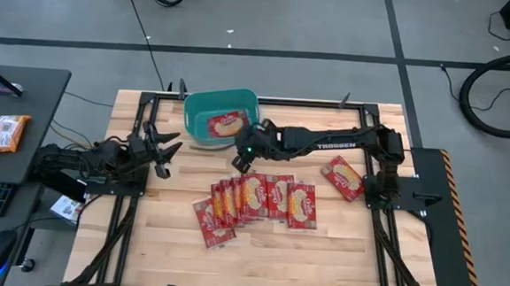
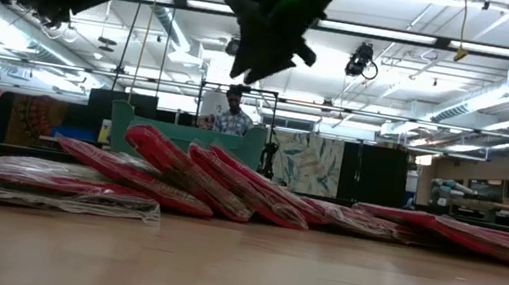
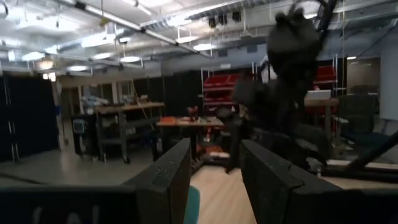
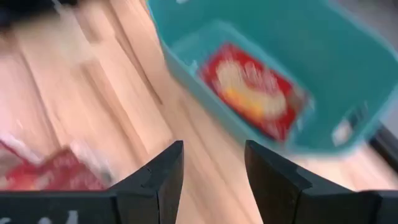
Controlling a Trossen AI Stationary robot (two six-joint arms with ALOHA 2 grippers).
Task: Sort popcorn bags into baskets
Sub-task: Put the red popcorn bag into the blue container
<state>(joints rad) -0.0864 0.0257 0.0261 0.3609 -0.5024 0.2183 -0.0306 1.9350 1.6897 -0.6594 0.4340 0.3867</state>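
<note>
At the left of the high view the left gripper point(image 1: 163, 152) is parked, fingers spread and empty. In the tub point(image 1: 221, 117), upper centre, one bag point(image 1: 225, 123) is already placed. Just below it the right gripper point(image 1: 241, 157) is held spread, empty. The fanned bags point(image 1: 256, 202) and a single bag point(image 1: 342, 178) at right are still left.

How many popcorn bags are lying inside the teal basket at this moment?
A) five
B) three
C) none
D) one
D: the high view shows a single popcorn bag on the floor of the teal basket, and the right wrist view shows the same lone bag there, while the other bags lie on the table.
</note>
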